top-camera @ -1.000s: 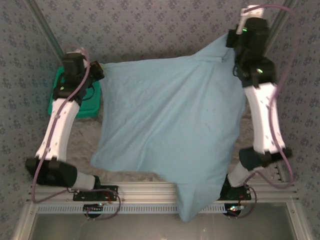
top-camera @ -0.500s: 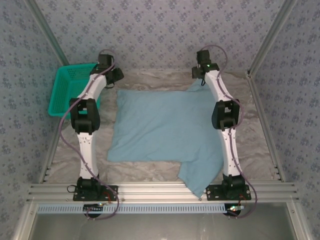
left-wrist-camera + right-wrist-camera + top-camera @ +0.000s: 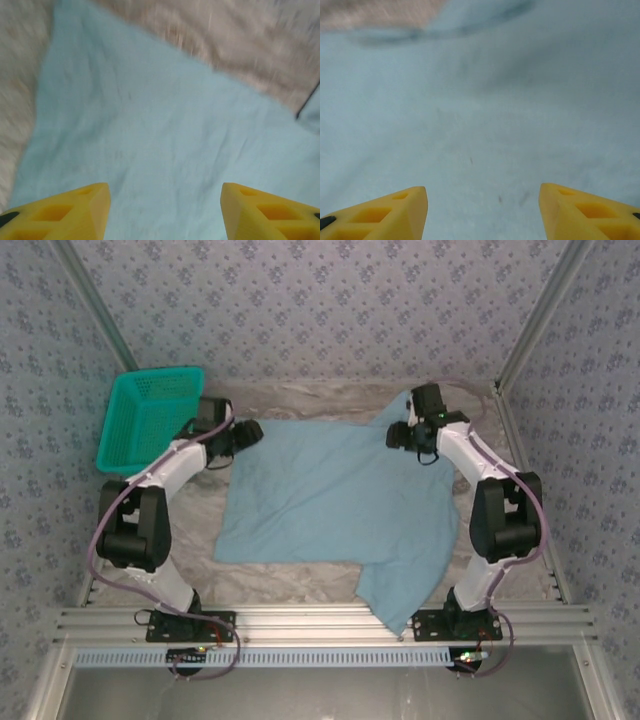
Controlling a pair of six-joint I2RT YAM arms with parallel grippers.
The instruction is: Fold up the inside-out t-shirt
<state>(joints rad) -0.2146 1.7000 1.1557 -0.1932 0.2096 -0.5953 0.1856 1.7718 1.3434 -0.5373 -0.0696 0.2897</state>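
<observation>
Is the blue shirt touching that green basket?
Apart. The top view shows the t-shirt ending short of the basket, with the left arm between them.

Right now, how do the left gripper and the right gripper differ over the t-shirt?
The left gripper is at the t-shirt's far left corner, beside the teal basket. The right gripper is near its far right corner, away from the basket. The left gripper's wrist view takes in the shirt's edge and bare table, the right gripper's mostly fabric. Both are open, holding nothing.

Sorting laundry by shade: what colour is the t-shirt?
The t-shirt is plain light blue, clearest in the top external view.
</observation>
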